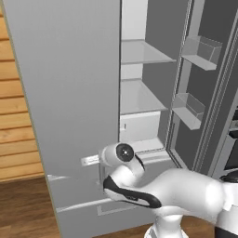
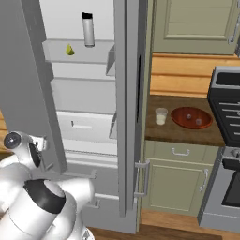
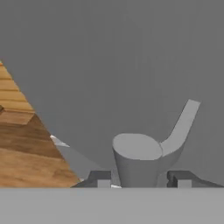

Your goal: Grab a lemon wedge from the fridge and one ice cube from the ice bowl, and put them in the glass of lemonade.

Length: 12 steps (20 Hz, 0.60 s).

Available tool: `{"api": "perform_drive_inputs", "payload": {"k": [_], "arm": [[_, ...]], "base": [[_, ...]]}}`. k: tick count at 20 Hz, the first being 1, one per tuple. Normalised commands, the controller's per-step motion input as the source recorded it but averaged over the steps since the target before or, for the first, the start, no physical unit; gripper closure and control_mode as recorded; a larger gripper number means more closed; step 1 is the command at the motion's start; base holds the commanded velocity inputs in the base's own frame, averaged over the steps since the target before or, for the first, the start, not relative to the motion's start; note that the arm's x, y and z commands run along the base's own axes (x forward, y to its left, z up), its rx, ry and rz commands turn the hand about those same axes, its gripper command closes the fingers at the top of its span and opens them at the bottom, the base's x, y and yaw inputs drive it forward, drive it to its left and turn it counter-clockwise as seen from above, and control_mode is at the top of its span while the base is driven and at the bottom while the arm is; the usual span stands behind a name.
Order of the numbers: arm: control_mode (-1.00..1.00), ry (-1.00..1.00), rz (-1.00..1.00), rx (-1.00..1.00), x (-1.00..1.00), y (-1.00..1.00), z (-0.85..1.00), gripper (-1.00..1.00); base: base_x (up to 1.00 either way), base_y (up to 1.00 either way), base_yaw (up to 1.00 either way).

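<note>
Right now gripper (image 3: 141, 178) has its fingers apart w/ fridge (image 1: 69, 93) door handle (image 3: 144, 153) end between them; can't tell if clamped. Lemon wedge (image 2: 69, 49) sits on shelf (image 2: 79, 55).

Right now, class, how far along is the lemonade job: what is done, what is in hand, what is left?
Done: the fridge stands open, shelves showing. In hand: the gripper straddles a door handle; whether it grips, I cannot tell. Left: the lemon wedge lies on a fridge shelf, and the ice bowl and the glass of lemonade wait side by side on the counter.
</note>
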Motion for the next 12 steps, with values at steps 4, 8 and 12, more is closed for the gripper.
{"api": "perform_drive_inputs", "payload": {"k": [4, 8, 12], "arm": [[-1.0, -0.06, 0.06, 0.0, -1.0, 0.63, 0.82, 1.0], [-1.0, -0.14, 0.01, -0.06, -0.92, 0.49, 0.89, -1.0], [-1.0, -0.06, 0.05, -0.08, -0.63, 0.0, 1.0, -1.0]], "base": [[0.0, 0.0, 0.0], [0.0, 0.0, 0.0], [0.0, 0.0, 0.0]]}}
